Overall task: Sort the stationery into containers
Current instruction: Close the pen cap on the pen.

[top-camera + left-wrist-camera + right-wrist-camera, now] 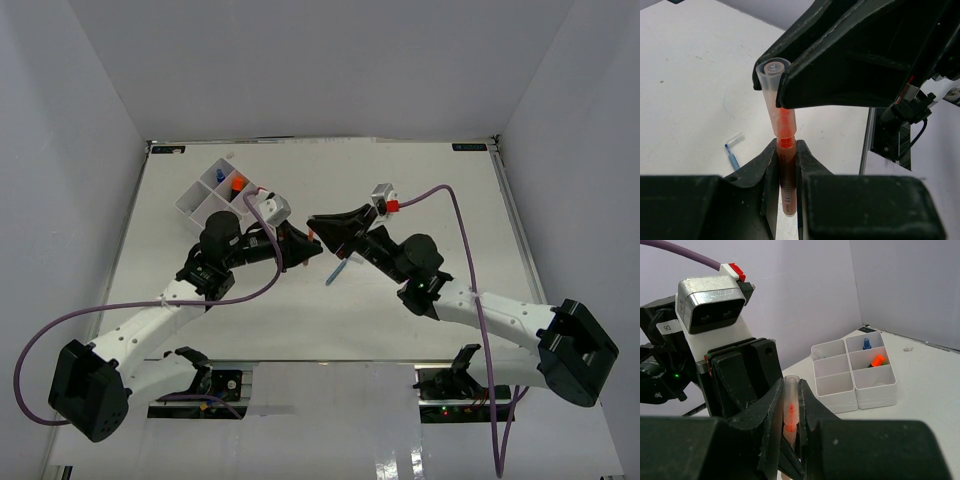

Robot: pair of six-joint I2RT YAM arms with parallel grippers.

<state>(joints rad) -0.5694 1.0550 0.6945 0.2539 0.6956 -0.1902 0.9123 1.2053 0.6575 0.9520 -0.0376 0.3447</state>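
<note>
Alignment first: with left claw (786,155) clamped on orange-red pen (785,122) and right claw (791,405) pinching its clear cap (769,75), press straight along the axis, presumably capping.

One white tray (875,392), six compartments on show. One orange pen (786,145). Two clear caps: one fitted clear cap (771,80) over that pen's tip, one loose clear cap (735,138) on the bench (685,90). One thin blue pen (733,159) beside it. Inside the tray, one blue-capped item (866,343) and one orange-tipped item (878,360).
</note>
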